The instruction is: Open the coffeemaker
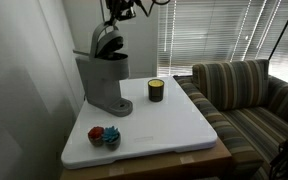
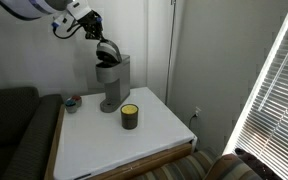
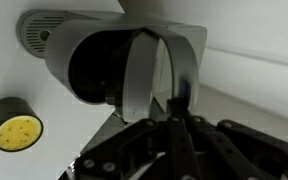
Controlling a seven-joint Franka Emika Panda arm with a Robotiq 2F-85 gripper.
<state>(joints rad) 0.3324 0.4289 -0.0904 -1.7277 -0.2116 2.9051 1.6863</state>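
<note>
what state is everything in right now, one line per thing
coffeemaker: upright on the table, open
top lid: tilted up, dark chamber showing in the wrist view
gripper: shut, close above the raised lid; whether it touches the lid is unclear
candle jar: upright, uncovered, yellow wax showing; cannot tell if lit
window blinds: lowered

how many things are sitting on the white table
4: the tall grey pod coffeemaker, the small dark cylindrical candle jar beside it but apart, and two small things, one red and one teal, near a corner of the white table.
</note>
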